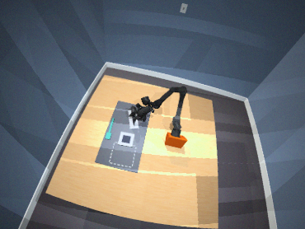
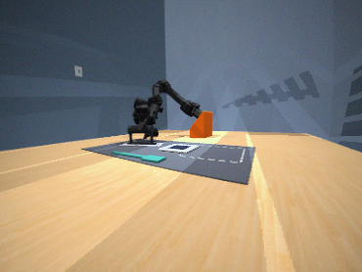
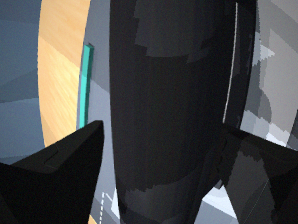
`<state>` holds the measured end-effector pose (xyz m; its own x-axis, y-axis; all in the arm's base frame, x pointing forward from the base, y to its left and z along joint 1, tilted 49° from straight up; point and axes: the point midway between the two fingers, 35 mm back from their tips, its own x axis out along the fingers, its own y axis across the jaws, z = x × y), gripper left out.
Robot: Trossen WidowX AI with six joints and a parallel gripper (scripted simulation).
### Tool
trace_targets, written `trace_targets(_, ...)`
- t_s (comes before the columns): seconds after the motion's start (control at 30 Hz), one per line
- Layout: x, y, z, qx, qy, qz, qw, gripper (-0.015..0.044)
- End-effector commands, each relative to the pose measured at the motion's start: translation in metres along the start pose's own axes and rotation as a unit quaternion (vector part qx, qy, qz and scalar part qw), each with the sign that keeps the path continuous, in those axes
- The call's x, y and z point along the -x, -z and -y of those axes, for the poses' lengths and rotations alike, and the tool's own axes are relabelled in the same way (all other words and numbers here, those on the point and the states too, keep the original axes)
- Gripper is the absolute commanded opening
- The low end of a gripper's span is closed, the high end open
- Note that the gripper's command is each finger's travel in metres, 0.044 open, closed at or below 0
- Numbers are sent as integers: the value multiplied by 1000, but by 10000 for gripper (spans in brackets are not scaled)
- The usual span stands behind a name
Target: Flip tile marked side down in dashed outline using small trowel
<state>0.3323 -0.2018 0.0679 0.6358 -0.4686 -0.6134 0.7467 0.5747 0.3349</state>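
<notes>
The tile [image 1: 126, 139] [image 2: 179, 148], a white square with a dark centre mark, lies flat, marked side up. It is mostly outside the dashed outline [image 1: 121, 165] [image 2: 243, 156], at one edge. The trowel [image 1: 135, 125] [image 2: 128, 145] [image 3: 170, 100] seems to be the pale flat plate with a thick raised black bar handle. It rests on the mat, partly hidden by the arm. My gripper [image 1: 133, 116] [image 2: 144, 139] [image 3: 156, 129] is low over it, fingers open on either side of the bar. A narrow gap shows beside the left finger; contact on the right is unclear.
A flat teal tool [image 1: 109, 133] [image 2: 154, 158] [image 3: 86, 85] lies along one edge of the dark mat [image 1: 103, 156] [image 2: 215, 171]. The orange arm base [image 1: 175, 140] [image 2: 206, 124] stands on the wooden table [image 1: 91, 187] [image 2: 98, 210], across from the mat.
</notes>
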Motion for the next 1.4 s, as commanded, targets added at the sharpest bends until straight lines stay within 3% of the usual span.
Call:
trace_targets(0.0,-2,0,-1,2,-2,-1,1000,195)
trace_targets(0.07,-2,0,-1,2,-2,-1,1000,142)
trace_targets(0.77,-2,0,-1,2,-2,-1,1000,2)
trace_targets(1.17,36,-1,-46,0,-1,0,1000,0)
trace_targets(1.37,37,0,-47,0,-1,1,1000,0)
